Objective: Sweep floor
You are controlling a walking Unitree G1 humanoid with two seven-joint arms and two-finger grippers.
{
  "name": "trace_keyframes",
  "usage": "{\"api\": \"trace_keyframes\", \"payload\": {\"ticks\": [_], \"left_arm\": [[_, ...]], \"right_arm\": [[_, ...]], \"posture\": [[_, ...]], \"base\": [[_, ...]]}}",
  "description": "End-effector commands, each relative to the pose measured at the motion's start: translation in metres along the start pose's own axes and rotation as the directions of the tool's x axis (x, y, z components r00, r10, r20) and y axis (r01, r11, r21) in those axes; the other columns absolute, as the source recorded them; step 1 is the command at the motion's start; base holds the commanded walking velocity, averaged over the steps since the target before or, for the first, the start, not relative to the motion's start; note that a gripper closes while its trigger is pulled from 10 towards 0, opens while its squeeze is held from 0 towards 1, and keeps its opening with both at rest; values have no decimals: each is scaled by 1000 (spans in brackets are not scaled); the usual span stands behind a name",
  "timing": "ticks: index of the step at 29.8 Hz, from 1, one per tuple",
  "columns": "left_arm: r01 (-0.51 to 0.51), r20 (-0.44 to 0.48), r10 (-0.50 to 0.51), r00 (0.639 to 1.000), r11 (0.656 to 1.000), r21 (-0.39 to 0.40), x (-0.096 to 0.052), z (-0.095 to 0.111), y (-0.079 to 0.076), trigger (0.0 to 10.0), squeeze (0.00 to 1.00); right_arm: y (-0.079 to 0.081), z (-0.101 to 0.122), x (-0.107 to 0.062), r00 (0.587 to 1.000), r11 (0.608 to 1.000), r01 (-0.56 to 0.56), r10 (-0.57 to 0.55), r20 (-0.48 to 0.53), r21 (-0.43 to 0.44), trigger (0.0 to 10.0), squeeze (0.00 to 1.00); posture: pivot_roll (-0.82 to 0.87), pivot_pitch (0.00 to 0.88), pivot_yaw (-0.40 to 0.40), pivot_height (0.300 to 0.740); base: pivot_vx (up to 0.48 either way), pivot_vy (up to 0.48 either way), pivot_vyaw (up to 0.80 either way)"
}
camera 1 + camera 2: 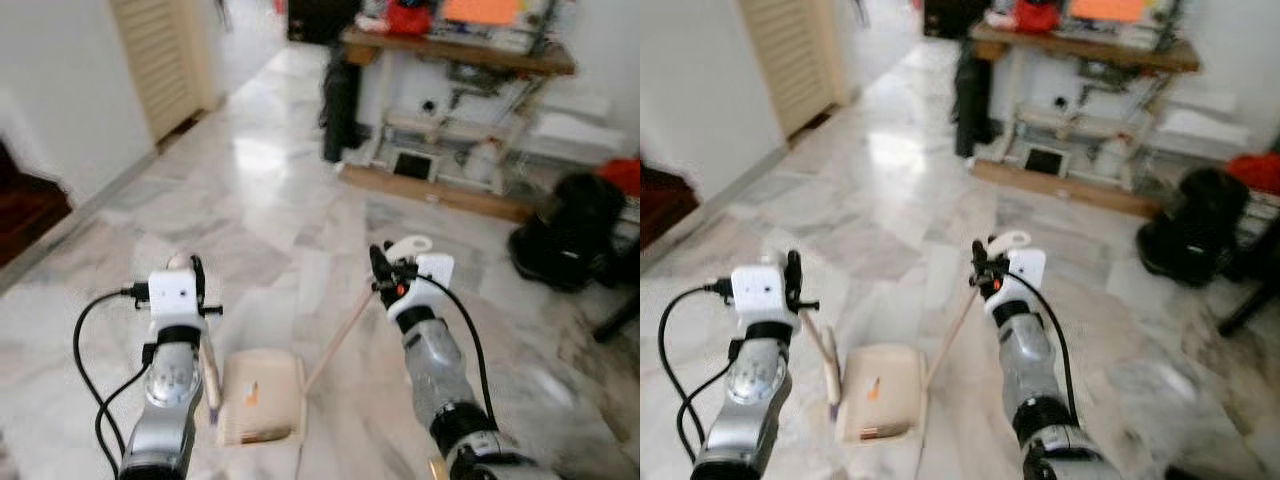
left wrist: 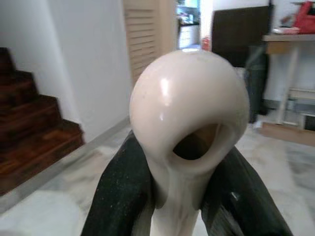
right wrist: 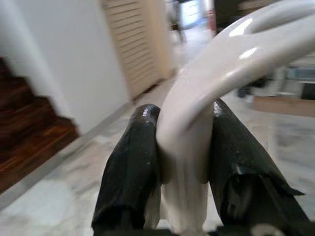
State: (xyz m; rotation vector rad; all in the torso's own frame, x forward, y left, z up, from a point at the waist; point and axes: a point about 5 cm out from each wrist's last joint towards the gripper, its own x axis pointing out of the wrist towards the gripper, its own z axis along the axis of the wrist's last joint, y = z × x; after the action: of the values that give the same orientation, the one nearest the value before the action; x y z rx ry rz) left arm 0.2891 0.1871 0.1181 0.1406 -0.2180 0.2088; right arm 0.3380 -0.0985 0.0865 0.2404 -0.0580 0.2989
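Dustpan [image 1: 262,398]: flat on the marble floor [image 1: 300,200] between both arms, nearest the robot.
Left gripper [image 2: 189,191]: clamped on the broom handle [image 2: 189,118], up and to the left of the pan.
Right gripper [image 3: 184,167]: clamped on the dustpan handle [image 1: 340,335].
Key relation: dustpan handle slants down-left to the pan's right edge.

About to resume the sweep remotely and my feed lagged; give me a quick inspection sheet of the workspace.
Surface: pale marble floor, glossy.
Job's things: cream dustpan flat on the floor between the arms; long cream handle slanting down to the dustpan's edge; broom on the pan's left.
Clutter: small orange bit inside the dustpan.
Grippers: left gripper shut on broom handle; right gripper shut on looped handle end.
Cables: black cable looping off left arm; another along right arm.
Surroundings: wooden shelf unit, louvred door, dark stairs, black bag.
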Motion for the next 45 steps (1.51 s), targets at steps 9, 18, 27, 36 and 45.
{"api": "trace_keyframes", "payload": {"ticks": [9,18,27,36,45], "left_arm": [[12,60,-11,998,1000,-10,3,12,-7,10000,0],[19,59,-19,998,1000,-4,2,11,-6,10000,0],[20,52,-19,998,999,-26,2,11,-8,10000,0],[16,48,-15,999,1000,-23,2,10,-7,10000,0],[17,59,-16,998,1000,-14,1,12,-7,10000,0]], "right_arm": [[-3,10,5,999,1000,5,-6,38,13,10000,0],[3,6,5,1000,999,-7,6,28,39,10000,0],[-2,7,5,1000,999,10,-11,20,36,10000,0],[-3,7,4,1000,1000,16,-17,22,21,10000,0],[-1,7,5,1000,1000,11,-12,20,15,10000,0]], "posture": [[90,0,-63,740],[96,0,-57,740],[91,0,-54,740],[93,0,-54,740],[96,0,-56,740]], "base": [[0,0,800],[0,0,356],[0,69,0],[0,458,0],[0,0,800]]}}
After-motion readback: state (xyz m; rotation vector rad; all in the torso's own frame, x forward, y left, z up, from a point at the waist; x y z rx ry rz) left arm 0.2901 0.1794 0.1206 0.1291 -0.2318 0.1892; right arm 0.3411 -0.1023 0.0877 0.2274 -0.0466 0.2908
